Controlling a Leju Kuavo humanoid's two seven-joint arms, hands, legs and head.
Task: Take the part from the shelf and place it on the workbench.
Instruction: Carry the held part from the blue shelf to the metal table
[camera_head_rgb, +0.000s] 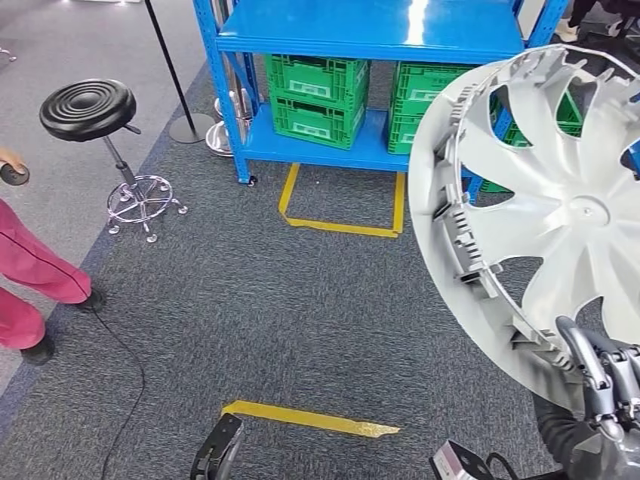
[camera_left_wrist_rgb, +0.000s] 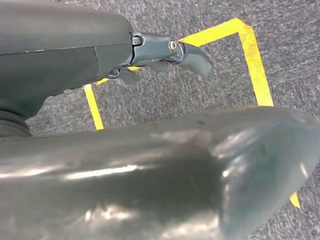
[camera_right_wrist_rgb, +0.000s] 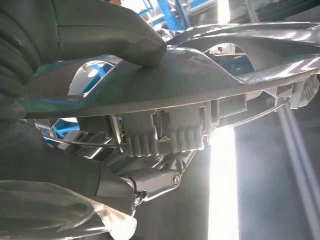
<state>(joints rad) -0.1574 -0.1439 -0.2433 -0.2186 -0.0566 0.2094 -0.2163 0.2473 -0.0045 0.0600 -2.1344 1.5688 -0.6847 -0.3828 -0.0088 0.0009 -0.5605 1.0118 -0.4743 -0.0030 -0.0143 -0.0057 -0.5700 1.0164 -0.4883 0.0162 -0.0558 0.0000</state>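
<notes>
Silver plastic, the hubcap (camera_head_rgb: 543, 200) is being held at the frame's right by the right hand (camera_head_rgb: 604, 385), clamped on its rim; likely light, stiff, awkwardly broad. The left hand (camera_left_wrist_rgb: 166, 52) is hanging with fingers apart.

Silver multi-spoke wheel cover (camera_head_rgb: 543, 200): held upright off the floor, back side with ribbed clips visible, lower rim gripped by right hand (camera_head_rgb: 604, 385); blue shelf (camera_head_rgb: 370, 30) behind it

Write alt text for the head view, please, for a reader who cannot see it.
The robot's right hand holds a large silver wheel cover by its lower rim. Behind it, a blue shelf holds green crates; a black stool stands on the grey carpet.
</notes>
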